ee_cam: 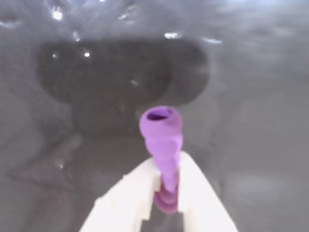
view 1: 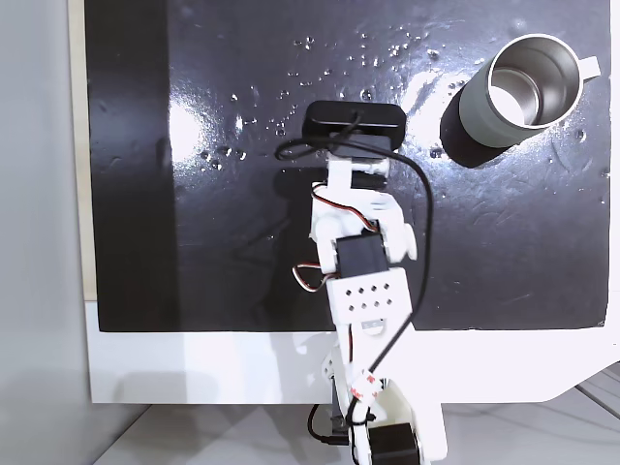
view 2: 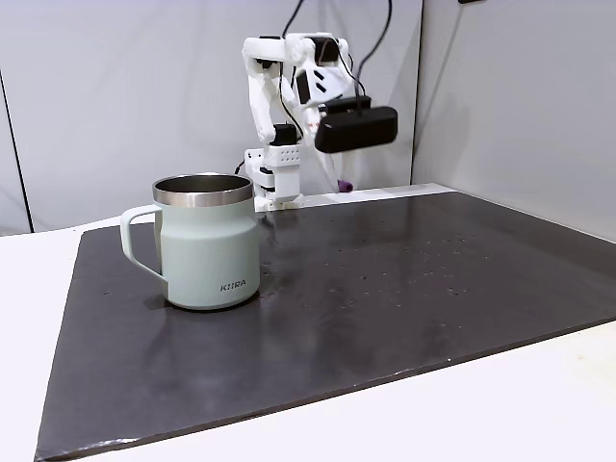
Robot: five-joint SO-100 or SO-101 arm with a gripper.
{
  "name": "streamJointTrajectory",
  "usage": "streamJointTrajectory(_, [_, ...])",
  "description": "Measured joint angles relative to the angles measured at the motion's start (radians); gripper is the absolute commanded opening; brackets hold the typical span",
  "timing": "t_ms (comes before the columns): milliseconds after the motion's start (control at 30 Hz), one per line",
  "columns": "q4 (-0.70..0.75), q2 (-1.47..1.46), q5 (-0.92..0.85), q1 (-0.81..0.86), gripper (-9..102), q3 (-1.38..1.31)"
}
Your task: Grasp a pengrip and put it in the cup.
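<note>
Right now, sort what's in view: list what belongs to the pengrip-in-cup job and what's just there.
Job:
- purple pengrip, clamped between the gripper fingers, held above the mat
- grey-green steel-lined cup, upright on the mat, apart from the arm

Just there:
- black mat
- white table
- black camera on the wrist

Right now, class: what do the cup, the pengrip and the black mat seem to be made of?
The cup: probably steel inside, shiny and mirror-like, under a matt grey-green coat. The pengrip: likely soft rubber or silicone, a dull purple ribbed tube pinched in the gripper. The black mat: glossy, showing glare and reflections; perhaps plastic or rubber.
</note>
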Motion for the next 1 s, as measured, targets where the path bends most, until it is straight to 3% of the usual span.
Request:
streamJointTrajectory(233, [0.084,0.101,-0.14,0.249,0,-0.13])
streamJointTrajectory(500, [0.081,-0.072,-0.201,0.426,0,-0.393])
streamJointTrajectory(1000, [-0.221,-0.339,-0.307,0.56,0,-0.586])
